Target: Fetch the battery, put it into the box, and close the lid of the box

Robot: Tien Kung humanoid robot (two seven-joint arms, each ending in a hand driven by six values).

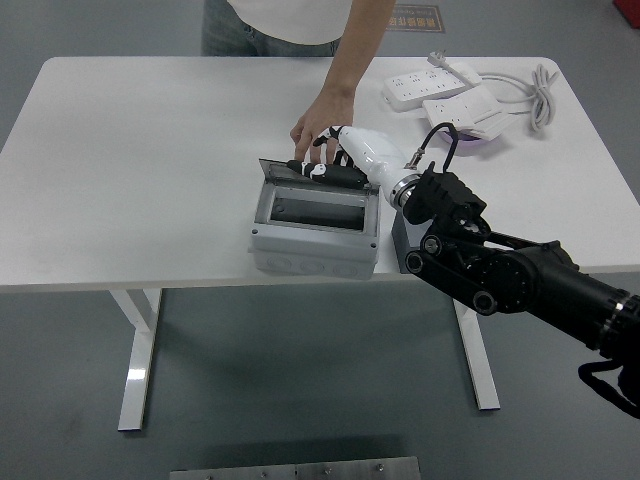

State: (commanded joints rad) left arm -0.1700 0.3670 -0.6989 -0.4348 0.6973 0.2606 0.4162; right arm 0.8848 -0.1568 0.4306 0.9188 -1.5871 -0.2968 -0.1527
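Most of the task looks done, since the battery cannot be seen and is presumably inside the box [315,225], while the right robot hand [335,165], fingers spread flat, presses the transparent lid [290,172] down beside a person's hand [322,118].

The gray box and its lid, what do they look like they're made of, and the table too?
The gray box looks like molded plastic: matte, light gray, with rounded corners. Its lid appears to be smoke-tinted clear plastic, since it looks dark yet see-through and glossy. The table has a smooth white top, probably laminate or painted board; the view cannot settle which.
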